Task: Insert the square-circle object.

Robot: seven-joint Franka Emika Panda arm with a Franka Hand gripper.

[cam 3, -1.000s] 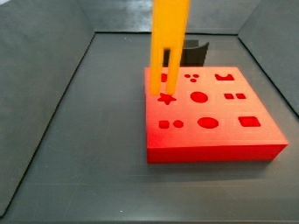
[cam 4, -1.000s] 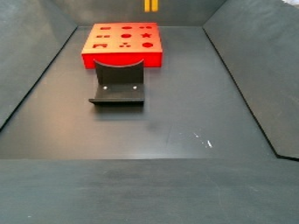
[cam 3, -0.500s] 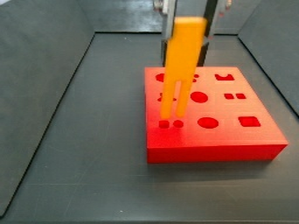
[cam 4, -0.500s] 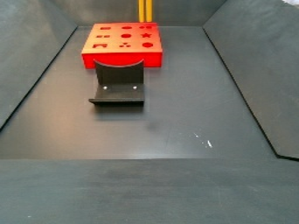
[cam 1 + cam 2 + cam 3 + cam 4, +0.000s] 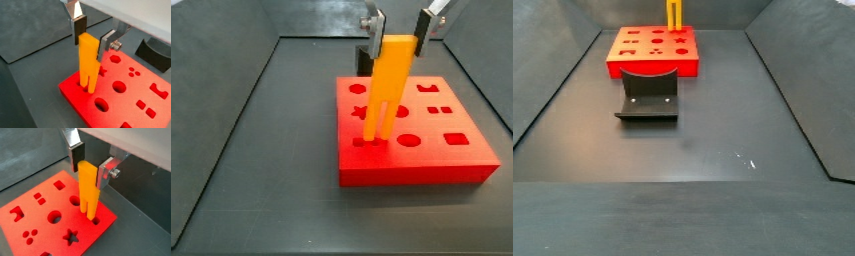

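The square-circle object [image 5: 392, 85], an orange-yellow bar with two prongs, stands upright on the red block [image 5: 432, 150] with its prong tips at the pair of small holes near the block's front left corner. My gripper [image 5: 401, 38] is shut on the bar's top end, directly above the block. Both wrist views show the bar [image 5: 87, 60] [image 5: 87, 188] between the silver fingers [image 5: 107, 42] [image 5: 107, 170], with its prongs meeting the block's top [image 5: 133, 95] [image 5: 40, 223]. In a side view only the bar's lower part [image 5: 675, 14] shows, over the block's far edge.
The dark grey curved holder [image 5: 648, 93] lies on the floor right next to the block, and also shows in a wrist view [image 5: 155, 52]. Dark walls enclose the floor. The block carries several other shaped holes.
The gripper has carried the bar down and toward the block's front left corner. The prongs have come from above the star hole to the pair of small holes.
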